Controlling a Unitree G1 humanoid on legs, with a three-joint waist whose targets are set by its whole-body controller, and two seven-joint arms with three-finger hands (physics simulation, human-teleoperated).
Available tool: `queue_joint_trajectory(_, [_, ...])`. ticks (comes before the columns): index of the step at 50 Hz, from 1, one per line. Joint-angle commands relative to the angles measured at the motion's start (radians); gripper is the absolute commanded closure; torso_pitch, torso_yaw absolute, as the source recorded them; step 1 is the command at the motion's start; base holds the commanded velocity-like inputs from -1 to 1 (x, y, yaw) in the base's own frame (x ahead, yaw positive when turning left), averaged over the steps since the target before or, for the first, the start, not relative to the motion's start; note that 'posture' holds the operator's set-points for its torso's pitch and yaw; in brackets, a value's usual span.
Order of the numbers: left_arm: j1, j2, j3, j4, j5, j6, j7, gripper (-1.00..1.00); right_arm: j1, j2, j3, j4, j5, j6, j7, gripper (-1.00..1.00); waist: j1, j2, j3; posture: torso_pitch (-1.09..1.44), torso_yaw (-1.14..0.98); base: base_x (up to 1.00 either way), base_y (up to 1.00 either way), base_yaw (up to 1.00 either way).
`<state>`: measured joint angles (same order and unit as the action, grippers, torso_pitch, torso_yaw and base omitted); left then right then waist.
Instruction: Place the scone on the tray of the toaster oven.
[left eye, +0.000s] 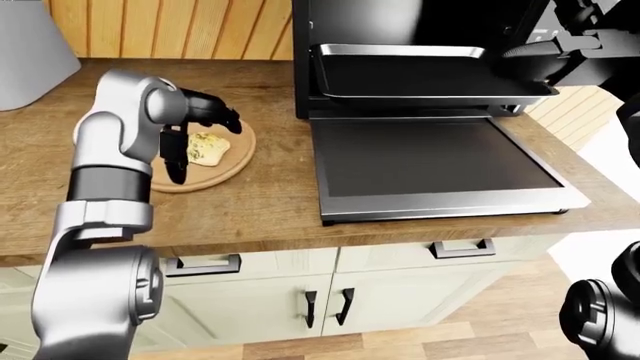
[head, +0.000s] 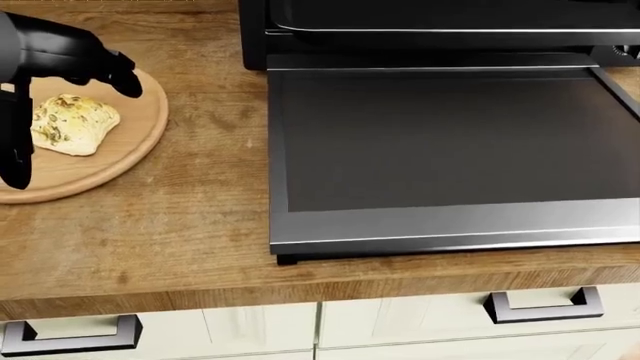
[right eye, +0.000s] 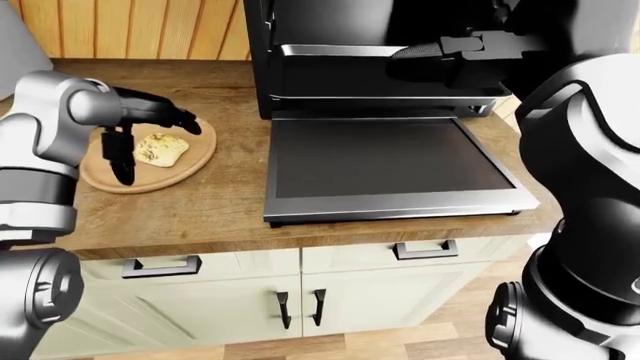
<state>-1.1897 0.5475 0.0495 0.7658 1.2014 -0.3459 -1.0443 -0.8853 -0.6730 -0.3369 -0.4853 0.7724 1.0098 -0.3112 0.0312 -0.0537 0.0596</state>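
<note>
Pale yellow scone (head: 72, 124) with seemingly dark-green flecks; tan board (head: 120, 157).

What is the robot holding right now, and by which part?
Nothing yet. The left hand hovers open around the scone on the wooden board.

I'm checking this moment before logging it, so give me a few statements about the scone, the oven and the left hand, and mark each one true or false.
1. The scone lies on the round wooden board. True.
2. The toaster oven door is closed. False: it lies folded down flat on the counter.
3. The left hand has its fingers closed round the scone. False: the open fingers stand about the scone, one above it and one at its left in the head view.
4. The tray inside the oven carries nothing visible. True.
5. The scone sits on the oven door. False: it is on the board, left of the oven.
</note>
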Motion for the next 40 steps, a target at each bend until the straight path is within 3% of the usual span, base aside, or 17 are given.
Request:
queue_joint_trajectory(1, [-0.047, 0.012, 0.009, -0.014, -0.001, 0.003, 0.036, -0.59, -0.026, -0.013, -0.016, -0.014, -0.007, -0.026, -0.001, -1.00, 0.000, 0.003, -0.029, 0.00, 0.00, 0.00, 0.00, 0.00])
queue_joint_trajectory(9, [-0.092, 0.018, -0.004, 0.103, 0.020, 0.004, 0.113, -0.62, -0.021, -0.013, -0.021, -0.016, -0.008, -0.026, 0.002, -1.00, -0.002, 0.003, -0.032, 0.00, 0.00, 0.00, 0.00, 0.00])
queue_joint_trajectory(40, [-0.065, 0.019, -0.010, 0.136, 0.036, 0.014, 0.165, -0.58, -0.013, 0.012, -0.008, -0.029, -0.037, -0.029, 0.017, -1.00, -0.007, 0.011, -0.037, 0.00, 0.00, 0.00, 0.00, 0.00])
